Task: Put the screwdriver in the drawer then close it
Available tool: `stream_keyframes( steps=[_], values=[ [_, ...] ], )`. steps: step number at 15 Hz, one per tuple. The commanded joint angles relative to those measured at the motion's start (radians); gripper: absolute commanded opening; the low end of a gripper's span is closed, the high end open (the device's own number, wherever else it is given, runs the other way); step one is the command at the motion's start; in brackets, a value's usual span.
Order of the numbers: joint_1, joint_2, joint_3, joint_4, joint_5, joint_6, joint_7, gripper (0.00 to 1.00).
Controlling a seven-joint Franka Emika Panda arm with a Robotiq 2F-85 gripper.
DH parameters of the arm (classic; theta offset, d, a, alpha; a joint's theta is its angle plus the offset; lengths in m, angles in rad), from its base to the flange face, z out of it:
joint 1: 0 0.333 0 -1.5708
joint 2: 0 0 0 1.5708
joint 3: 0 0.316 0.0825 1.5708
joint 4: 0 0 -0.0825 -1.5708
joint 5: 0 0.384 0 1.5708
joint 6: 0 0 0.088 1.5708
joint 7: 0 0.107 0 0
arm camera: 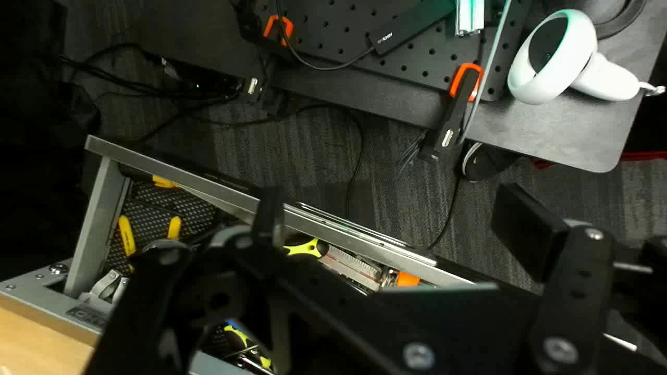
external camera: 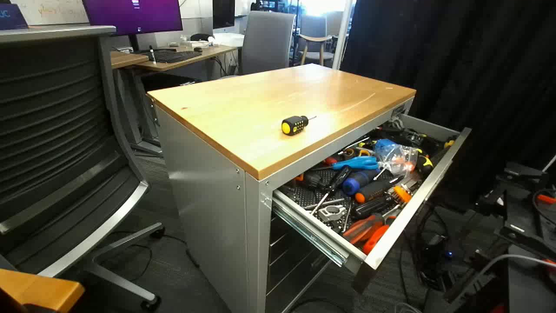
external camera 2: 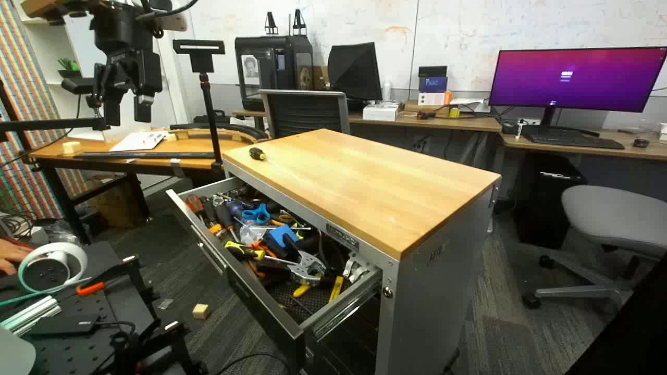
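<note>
The stubby yellow and black screwdriver (external camera: pixel 295 125) lies on its side on the wooden cabinet top, near the edge above the drawer. It shows in both exterior views (external camera 2: pixel 257 153) and is out of view in the wrist view. The grey metal drawer (external camera: pixel 417 208) is pulled out and full of tools. Its front panel shows in an exterior view (external camera 2: pixel 245 284), and its rim shows in the wrist view (arm camera: pixel 193 183). My gripper (external camera 2: pixel 128 110) hangs in the air, higher than the cabinet top and apart from the screwdriver. Its fingers (arm camera: pixel 398 223) are wide apart with nothing between them.
The wooden cabinet top (external camera: pixel 260 100) has a front edge above the drawer. A black bench (arm camera: pixel 417 94) with a white controller (arm camera: pixel 555 57) faces the drawer. A thin black stand (external camera 2: pixel 208 104) rises beside the cabinet. Office chairs (external camera: pixel 61 130) stand around it.
</note>
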Motion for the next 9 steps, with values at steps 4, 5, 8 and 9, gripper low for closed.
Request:
stream_keyframes(
  steps=[4,5,8,9],
  values=[
    [0.021,0.002,-0.019,0.005,-0.008,-0.003,0.01,1.0],
    [0.021,0.002,-0.019,0.005,-0.008,-0.003,0.01,1.0],
    [0.021,0.002,-0.019,0.005,-0.008,-0.003,0.01,1.0],
    [0.022,0.016,-0.019,0.029,-0.06,-0.019,-0.041,1.0]
  ],
)
